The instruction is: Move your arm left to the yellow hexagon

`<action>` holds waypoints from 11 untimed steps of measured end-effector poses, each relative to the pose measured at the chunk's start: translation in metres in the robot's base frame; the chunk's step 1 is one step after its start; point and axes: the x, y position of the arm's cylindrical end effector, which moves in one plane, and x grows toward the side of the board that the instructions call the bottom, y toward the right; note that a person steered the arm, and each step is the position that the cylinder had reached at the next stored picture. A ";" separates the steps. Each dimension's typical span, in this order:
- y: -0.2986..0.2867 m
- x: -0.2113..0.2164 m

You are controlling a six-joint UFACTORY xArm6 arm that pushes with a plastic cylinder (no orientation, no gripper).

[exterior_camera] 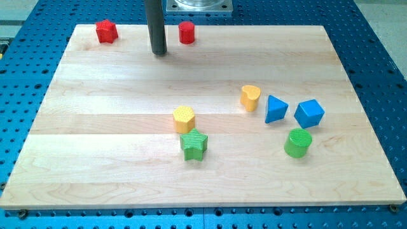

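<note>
A pale wooden board (95,159) lies on blue perforated table (25,63).

No legible text, labels or numbers anywhere, seemingly.

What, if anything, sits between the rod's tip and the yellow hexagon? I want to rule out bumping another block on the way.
Nothing visible does. My tip is near the view's top, between the red star and the red cylinder. Bare board runs down to the yellow hexagon; the green star lies beyond it.

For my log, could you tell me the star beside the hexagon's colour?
Green star, seen in the camera view.
</note>
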 end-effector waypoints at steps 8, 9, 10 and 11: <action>0.034 -0.047; -0.016 0.014; -0.064 0.114; -0.102 0.220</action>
